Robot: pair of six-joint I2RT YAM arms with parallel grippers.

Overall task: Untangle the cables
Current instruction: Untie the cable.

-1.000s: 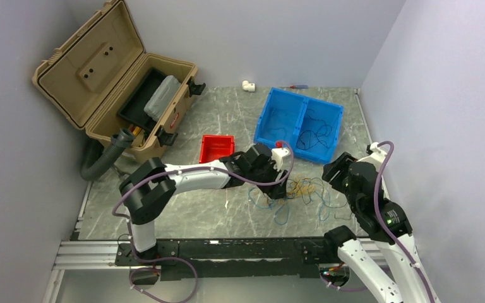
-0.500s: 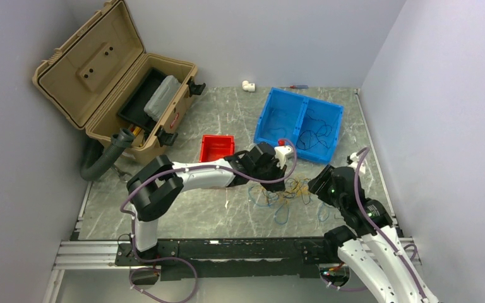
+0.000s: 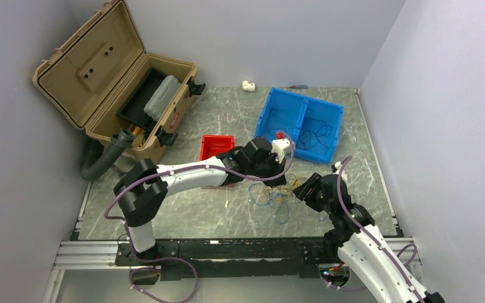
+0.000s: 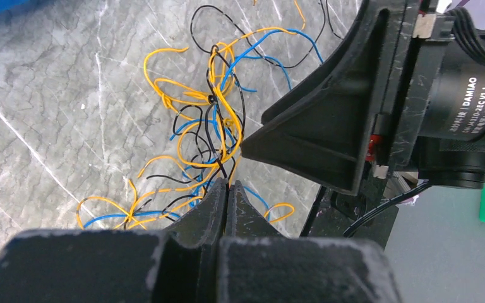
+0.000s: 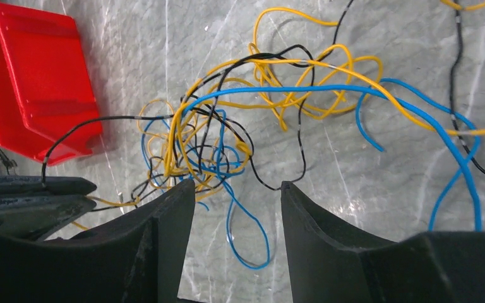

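Note:
The cables (image 3: 270, 193) form a loose tangle of yellow-orange, blue and black wires on the grey marbled floor, in front of the blue bin. In the left wrist view, my left gripper (image 4: 229, 186) is shut on the cables (image 4: 218, 120), pinching a black and a yellow strand at its tips. My right gripper (image 5: 237, 186) is open just over the tangle's right side. A blue loop of the cables (image 5: 215, 145) lies between its fingers, untouched. In the top view the left gripper (image 3: 278, 178) and right gripper (image 3: 300, 189) face each other closely across the tangle.
A blue two-compartment bin (image 3: 263, 123) with dark wires in it stands behind the tangle. A small red bin (image 3: 216, 148) sits left of it. An open tan toolbox (image 3: 113, 88) and a grey hose (image 3: 104, 158) are far left. A white fitting (image 3: 247, 85) lies by the back wall.
My left gripper has shut on strands of the tangle. My right arm has swung left and down, bringing its open gripper to the tangle's right side.

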